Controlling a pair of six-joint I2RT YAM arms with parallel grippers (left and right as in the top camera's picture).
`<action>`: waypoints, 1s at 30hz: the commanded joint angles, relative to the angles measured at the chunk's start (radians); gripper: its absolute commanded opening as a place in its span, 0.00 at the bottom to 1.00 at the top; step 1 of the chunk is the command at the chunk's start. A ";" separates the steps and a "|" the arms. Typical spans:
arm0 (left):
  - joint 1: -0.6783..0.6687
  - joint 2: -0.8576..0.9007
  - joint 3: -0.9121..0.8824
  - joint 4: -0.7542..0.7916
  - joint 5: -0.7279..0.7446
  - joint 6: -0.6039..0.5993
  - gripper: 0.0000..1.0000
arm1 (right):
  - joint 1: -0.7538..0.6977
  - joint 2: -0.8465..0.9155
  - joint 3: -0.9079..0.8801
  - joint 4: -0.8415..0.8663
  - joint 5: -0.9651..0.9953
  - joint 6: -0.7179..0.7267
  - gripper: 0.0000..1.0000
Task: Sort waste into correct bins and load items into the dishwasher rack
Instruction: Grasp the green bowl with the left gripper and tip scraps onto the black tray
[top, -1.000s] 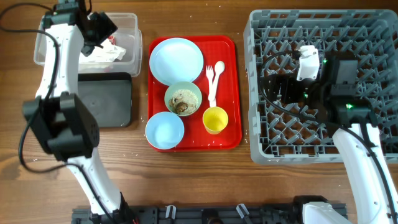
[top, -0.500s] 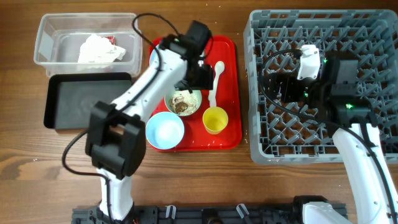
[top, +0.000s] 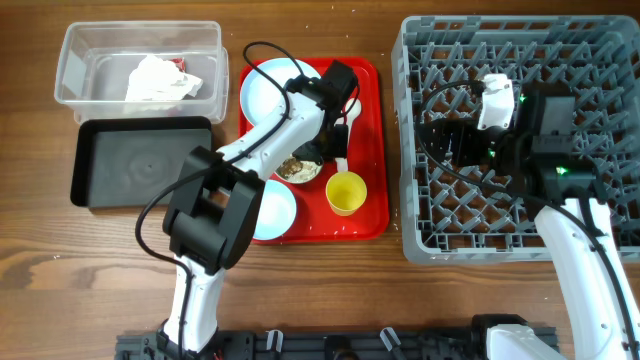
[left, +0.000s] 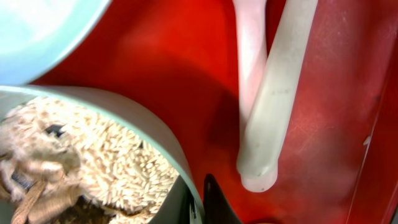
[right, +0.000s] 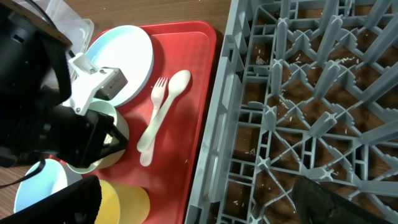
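My left end effector (top: 316, 150) has swung from the tub (top: 75, 50) to the green bowl (left: 118, 115) on the red tray (top: 375, 150). One finger (left: 214, 202) is outside the rim; I cannot tell if it grips. The napkin (top: 160, 80) lies binned, so I judge the scraps (left: 93, 162) come next. My right end effector (right: 202, 202) hangs over the rack (top: 420, 60), fingers spread.

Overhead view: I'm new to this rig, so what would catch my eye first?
The bright red tray in the middle stands out, holding a yellow cup and a pale green bowl of rice-like scraps. The left hand hangs at that bowl's rim. The big grey rack fills the right side.
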 joint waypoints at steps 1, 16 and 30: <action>0.004 0.002 0.015 -0.018 0.011 0.005 0.04 | -0.002 0.010 0.021 0.000 -0.020 0.011 1.00; 0.537 -0.292 0.061 -0.359 0.340 0.272 0.04 | -0.002 0.010 0.021 -0.003 -0.019 0.010 1.00; 1.211 -0.283 -0.406 0.049 1.237 0.540 0.04 | -0.002 0.011 0.021 0.000 -0.020 0.010 1.00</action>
